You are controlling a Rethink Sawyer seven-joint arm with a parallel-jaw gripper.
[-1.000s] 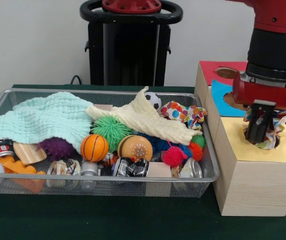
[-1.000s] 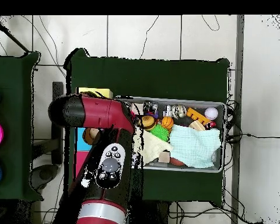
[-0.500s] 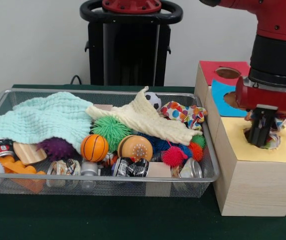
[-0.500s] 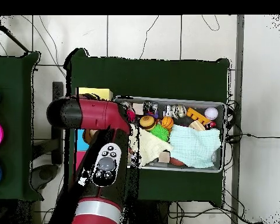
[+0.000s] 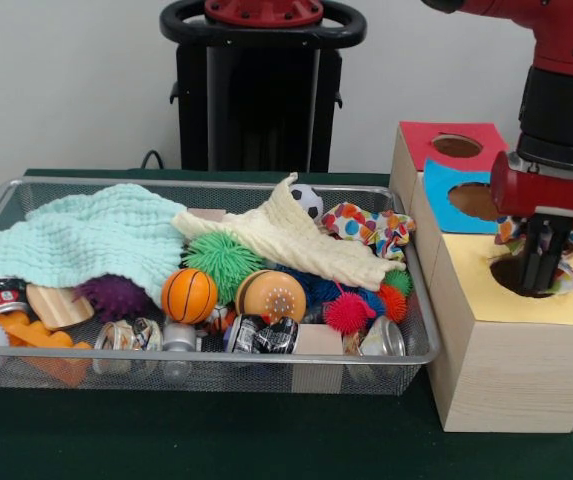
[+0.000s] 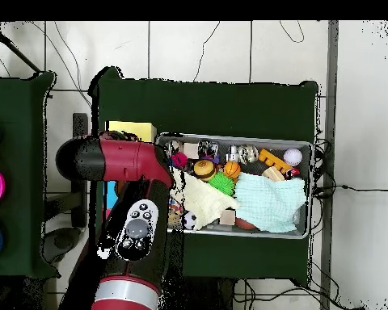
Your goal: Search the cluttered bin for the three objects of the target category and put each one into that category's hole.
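Hovering over the yellow hole (image 5: 522, 276) of the wooden box (image 5: 506, 350): gripper (image 5: 544, 282) (finger state indiscernible), patterned cloth (image 5: 564, 278) bunching at the hole; wire bin (image 5: 206, 352) sitting beside.

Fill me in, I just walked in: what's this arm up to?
The gripper is down at the hole in the yellow top of the wooden box, pushing a polka-dot cloth into it. Most of the cloth is still outside. A similar dotted cloth lies in the wire bin with balls and towels.
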